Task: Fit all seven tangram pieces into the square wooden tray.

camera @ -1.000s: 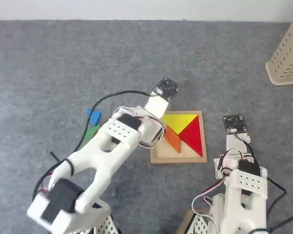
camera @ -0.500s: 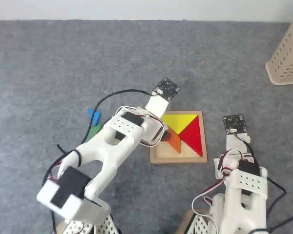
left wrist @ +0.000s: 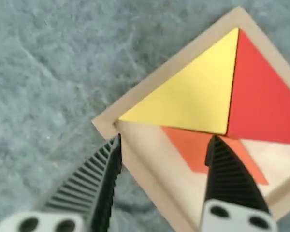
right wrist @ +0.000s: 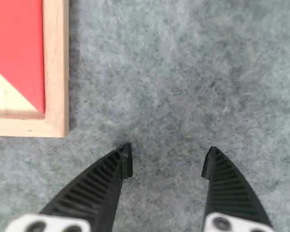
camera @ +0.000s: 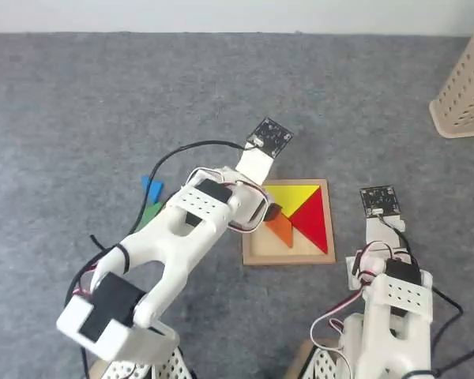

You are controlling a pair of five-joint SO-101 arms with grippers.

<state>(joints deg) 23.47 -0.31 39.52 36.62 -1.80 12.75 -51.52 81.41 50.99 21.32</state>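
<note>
Left gripper (left wrist: 165,139) stood wide open over the square wooden tray (left wrist: 104,123): one jaw at its rim, the other over the orange piece (left wrist: 191,147), with yellow triangle (left wrist: 193,96) and red triangle (left wrist: 261,96) beyond. Right gripper (right wrist: 169,154) gaped empty above carpet (right wrist: 183,72).

The right gripper (right wrist: 169,149), jaws apart, hangs over grey carpet (right wrist: 183,67) just beside a corner of the wooden tray (right wrist: 55,72), which holds a red piece (right wrist: 17,43).

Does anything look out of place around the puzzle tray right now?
Nothing looks damaged. A blue piece and a green piece lie on the carpet, outside the wooden tray, where the yellow piece, red piece and orange piece sit.
</note>
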